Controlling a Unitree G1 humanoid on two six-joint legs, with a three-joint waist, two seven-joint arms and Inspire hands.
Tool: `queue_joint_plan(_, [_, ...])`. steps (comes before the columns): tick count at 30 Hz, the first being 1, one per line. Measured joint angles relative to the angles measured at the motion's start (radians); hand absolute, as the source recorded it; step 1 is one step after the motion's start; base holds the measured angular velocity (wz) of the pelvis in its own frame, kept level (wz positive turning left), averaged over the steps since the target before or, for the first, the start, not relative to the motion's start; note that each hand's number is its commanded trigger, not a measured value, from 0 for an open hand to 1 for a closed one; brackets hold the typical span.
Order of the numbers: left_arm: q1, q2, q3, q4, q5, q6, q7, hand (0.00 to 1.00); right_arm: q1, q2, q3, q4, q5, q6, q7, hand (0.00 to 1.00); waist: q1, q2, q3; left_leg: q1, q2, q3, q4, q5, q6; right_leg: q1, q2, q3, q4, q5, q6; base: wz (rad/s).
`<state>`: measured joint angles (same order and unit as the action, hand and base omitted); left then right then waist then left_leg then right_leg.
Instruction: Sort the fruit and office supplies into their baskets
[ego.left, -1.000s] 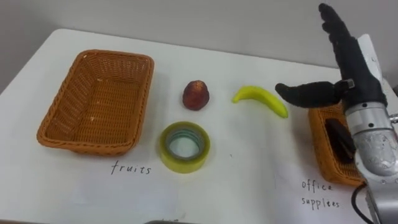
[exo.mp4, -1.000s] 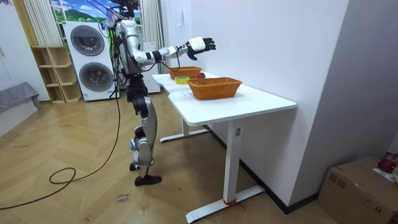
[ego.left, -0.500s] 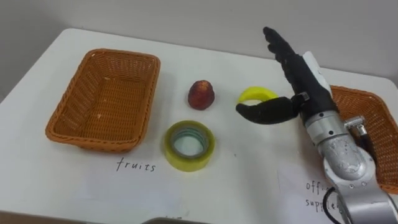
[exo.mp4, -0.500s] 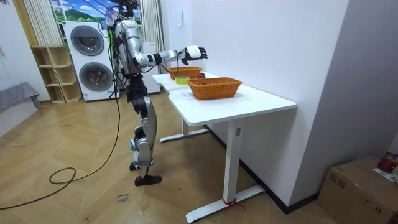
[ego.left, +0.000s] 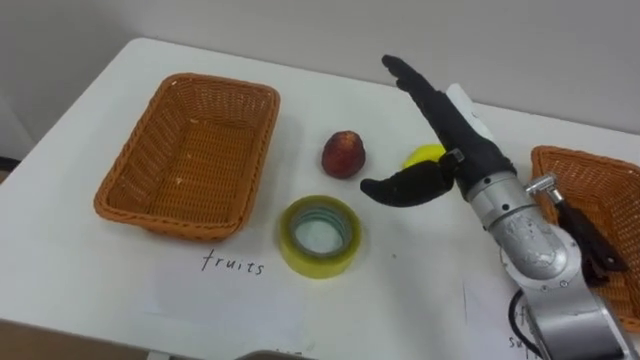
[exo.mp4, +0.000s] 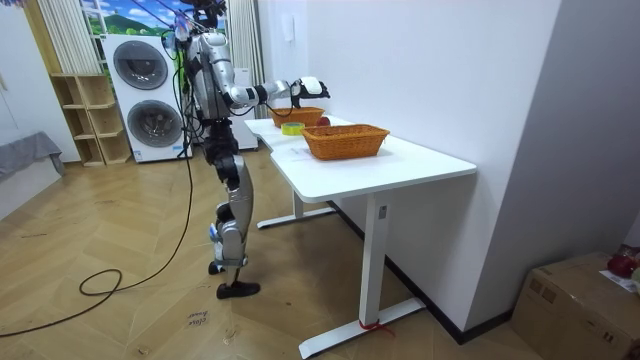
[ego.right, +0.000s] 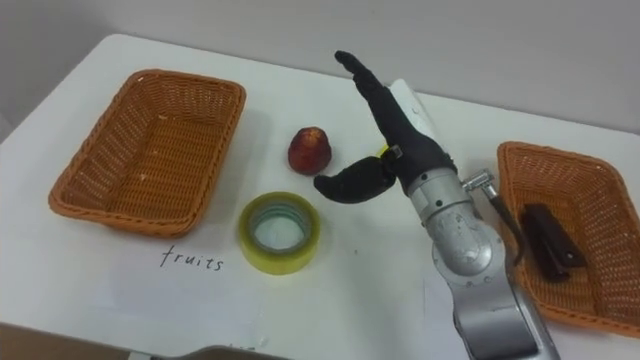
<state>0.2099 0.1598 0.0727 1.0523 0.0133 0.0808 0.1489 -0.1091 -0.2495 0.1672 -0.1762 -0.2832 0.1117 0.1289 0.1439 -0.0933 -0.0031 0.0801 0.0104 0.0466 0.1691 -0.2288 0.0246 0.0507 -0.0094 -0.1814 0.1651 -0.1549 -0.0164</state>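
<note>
Left eye view shows the right hand (ego.left: 452, 135) spread wide over the banana (ego.left: 424, 155), the apple (ego.left: 343, 153) near its thumb.

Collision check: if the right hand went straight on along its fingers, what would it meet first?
Looks free: the open right hand points over the far edge of the table toward the wall. The apple lies left of that line, the banana under the palm. Its height is unclear.

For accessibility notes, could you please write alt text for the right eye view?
The robot's open right hand hovers over the banana on a white table, beside an apple, tape roll, empty fruit basket and office basket.
</note>
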Motion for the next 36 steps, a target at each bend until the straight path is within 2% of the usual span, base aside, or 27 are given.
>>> queue_joint_plan(1, [-0.001,0.0,0.0,0.0,0.0,0.0,0.001,0.0,0.0,0.0,0.001,0.0,0.0,0.0,0.0,0.0,0.0,-0.003,0.0062,-0.001,0.0,0.0,0.0,0.002,0.0,0.0,-0.001,-0.001,0.001,0.0,0.0,0.0])
queue_joint_plan(2, [-0.003,-0.001,0.0,0.0,-0.001,0.0,0.001,0.0,0.0,0.0,0.004,0.0,0.0,0.003,0.0,0.0,0.003,-0.005,0.0092,-0.004,0.0,-0.002,0.0,0.002,0.0,0.0,-0.002,-0.004,0.001,0.0,0.0,0.03])
queue_joint_plan(5, [-0.02,-0.003,0.0,0.0,-0.001,0.0,0.0,0.0,0.0,0.011,0.008,0.0,-0.003,0.019,0.005,0.0,0.003,-0.007,0.0089,-0.006,-0.002,-0.006,0.001,0.003,0.002,0.0,-0.003,-0.011,0.003,0.001,0.001,0.05])
queue_joint_plan(11, [-0.023,-0.008,0.0,0.001,-0.001,0.0,0.0,0.0,0.0,0.019,0.008,0.0,-0.028,0.021,0.007,0.0,0.008,0.0,0.0121,-0.008,-0.006,-0.011,-0.001,0.005,0.005,-0.001,-0.002,-0.014,0.004,0.003,0.004,0.01])
queue_joint_plan(21, [-0.022,-0.017,0.001,0.001,-0.001,0.003,-0.004,0.0,-0.001,0.02,0.011,0.0,-0.036,0.023,0.027,0.0,0.035,0.008,0.008,-0.024,-0.007,-0.018,0.002,0.006,0.006,-0.015,-0.004,-0.017,0.003,0.003,0.004,0.01])
queue_joint_plan(25, [-0.022,-0.018,0.0,0.001,-0.002,0.007,-0.004,0.0,-0.001,0.021,0.044,0.001,-0.036,0.043,0.027,0.0,0.037,0.008,0.0071,-0.02,-0.006,-0.018,0.002,0.006,0.006,-0.015,-0.006,-0.017,0.002,0.003,0.004,0.0])
queue_joint_plan(32, [-0.021,-0.018,-0.002,0.001,-0.004,0.007,-0.006,0.0,-0.001,0.059,0.065,0.013,-0.046,0.044,0.037,0.0,0.042,0.008,0.0085,-0.019,-0.006,-0.018,0.002,0.008,0.008,-0.01,-0.007,-0.016,0.003,0.003,0.005,0.0])
queue_joint_plan(36, [-0.021,-0.018,-0.002,0.001,-0.003,0.005,-0.007,0.0,-0.001,0.063,0.088,0.029,-0.055,0.044,0.061,0.0,0.043,0.004,0.0108,-0.018,-0.006,-0.018,0.002,0.008,0.008,-0.007,-0.006,-0.017,0.003,0.003,0.005,0.0])
